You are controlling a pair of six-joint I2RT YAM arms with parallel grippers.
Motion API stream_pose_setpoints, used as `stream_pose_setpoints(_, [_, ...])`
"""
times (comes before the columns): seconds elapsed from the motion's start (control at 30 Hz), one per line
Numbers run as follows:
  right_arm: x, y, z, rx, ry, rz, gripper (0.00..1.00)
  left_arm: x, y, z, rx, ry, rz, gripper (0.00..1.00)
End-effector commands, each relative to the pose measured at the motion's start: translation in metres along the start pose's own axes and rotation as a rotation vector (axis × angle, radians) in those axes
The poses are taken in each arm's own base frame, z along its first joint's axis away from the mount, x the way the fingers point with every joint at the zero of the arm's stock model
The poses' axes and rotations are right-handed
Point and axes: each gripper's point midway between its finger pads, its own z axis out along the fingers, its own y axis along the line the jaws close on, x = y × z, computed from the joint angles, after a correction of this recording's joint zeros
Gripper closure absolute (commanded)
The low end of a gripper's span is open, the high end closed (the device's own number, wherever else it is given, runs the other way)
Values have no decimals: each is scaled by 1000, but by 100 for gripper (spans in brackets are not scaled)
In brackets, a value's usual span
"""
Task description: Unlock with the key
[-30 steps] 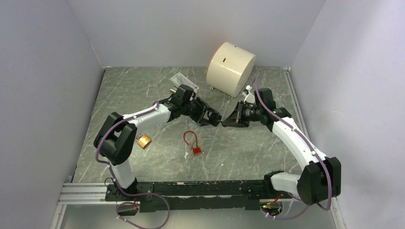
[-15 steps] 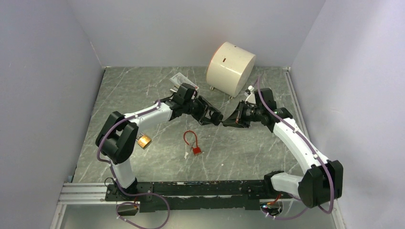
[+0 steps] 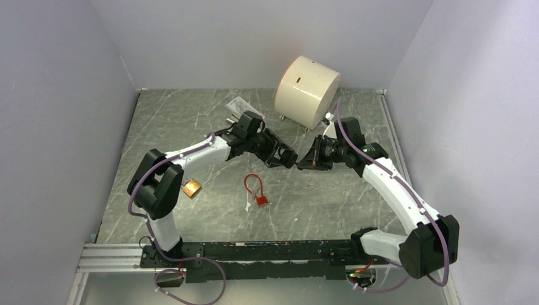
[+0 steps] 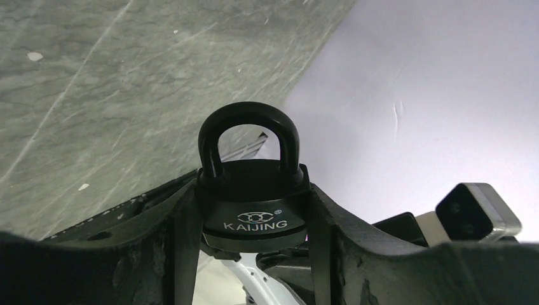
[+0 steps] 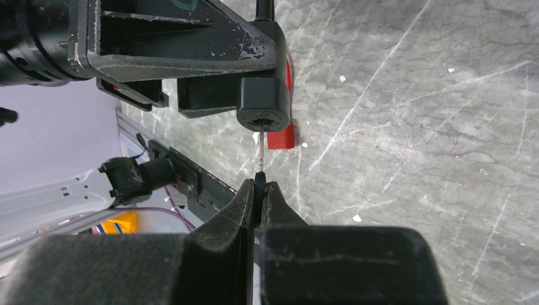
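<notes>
1. Reaching the left arm (image 3: 197, 152) inward from the left side, elbow bent, forearm angling to the right.
2. Clamping the left gripper (image 4: 253, 190) on both sides of a black padlock (image 4: 251, 219), shackle pointing away from the wrist.
3. Bending the right arm (image 3: 388, 178) inward, wrist facing the left one.
4. Pinching a thin key (image 5: 261, 152) in the tight-shut right gripper (image 5: 260, 184).

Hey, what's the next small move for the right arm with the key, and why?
Probably ease the right tool straight forward to seat the key deeper. Its blade lines up with the keyhole of the black padlock clamped in the left tool, but part of it shows outside.
</notes>
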Motion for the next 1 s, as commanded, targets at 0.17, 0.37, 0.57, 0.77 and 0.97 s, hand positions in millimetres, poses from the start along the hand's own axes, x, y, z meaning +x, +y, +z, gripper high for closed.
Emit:
stream_pose_setpoints(0.17, [-27, 11, 5, 27, -76, -131, 100, 87, -71, -53, 212, 202, 211, 71])
stream_pose_setpoints(0.37, [-27, 16, 13, -18, -109, -81, 100, 94, -84, -58, 252, 201, 178, 72])
stream_pose_setpoints(0.57, [-39, 17, 18, -21, -231, -31, 100, 96, -80, -54, 265, 191, 86, 72])
stream_pose_setpoints(0.77, [-61, 24, 25, -18, -326, -67, 100, 98, -85, -56, 294, 197, 46, 71])
stream_pose_setpoints(0.97, [-65, 38, 32, -75, -294, -9, 100, 102, -88, -58, 305, 195, 102, 72])
